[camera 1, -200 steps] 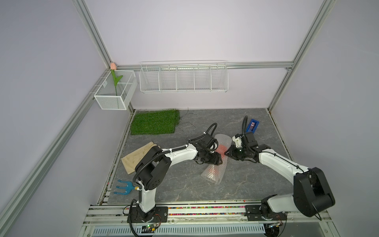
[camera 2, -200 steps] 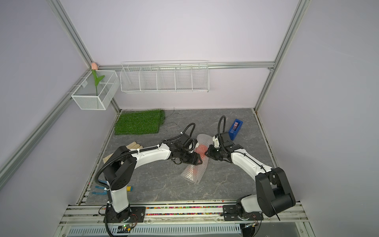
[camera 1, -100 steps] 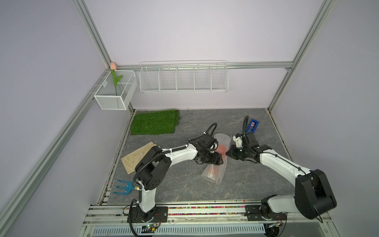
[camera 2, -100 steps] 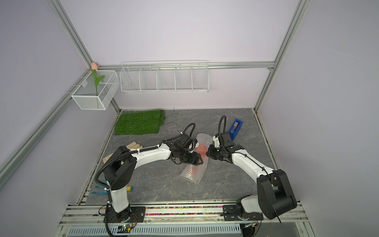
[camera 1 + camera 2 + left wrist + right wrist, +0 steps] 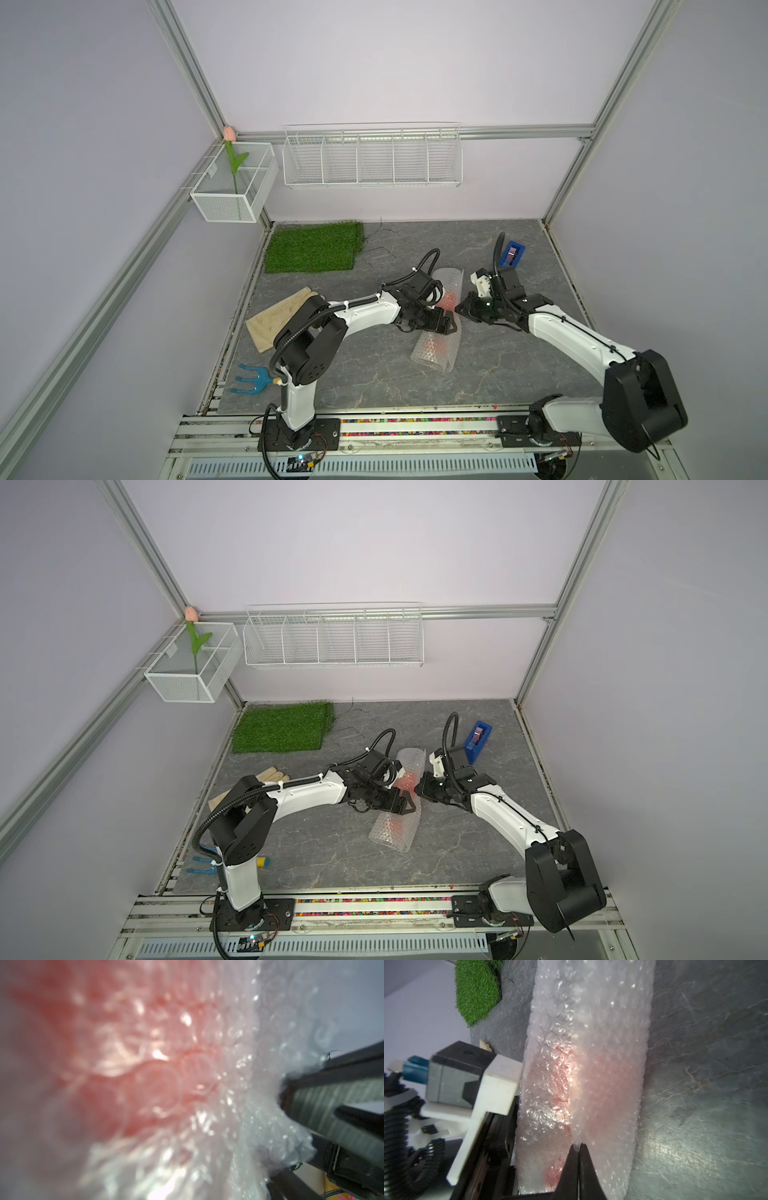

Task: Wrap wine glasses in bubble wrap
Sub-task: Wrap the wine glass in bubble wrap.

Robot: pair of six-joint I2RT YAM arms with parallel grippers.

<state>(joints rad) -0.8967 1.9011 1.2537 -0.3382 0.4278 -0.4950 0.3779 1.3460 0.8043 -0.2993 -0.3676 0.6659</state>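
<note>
Red goblet [image 5: 448, 300] rolled in bubble wrap [image 5: 434, 353] on bench [image 5: 511, 374], left gripper [image 5: 451, 327] jaws released, right gripper [image 5: 578, 1146] jaws clenched on wrap edge

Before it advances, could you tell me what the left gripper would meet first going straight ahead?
The left gripper would meet the bubble wrap first, the red goblet just behind it; they may already touch.

The left arm [image 5: 361, 318] reaches low and inward with its end effector [image 5: 451, 326] spread wide, and the right arm [image 5: 577, 338] leans in from the opposite side — its end effector [image 5: 577, 1147] pinched tight on a fold of wrap [image 5: 591, 1053] — the two tips close together, not touching.
</note>
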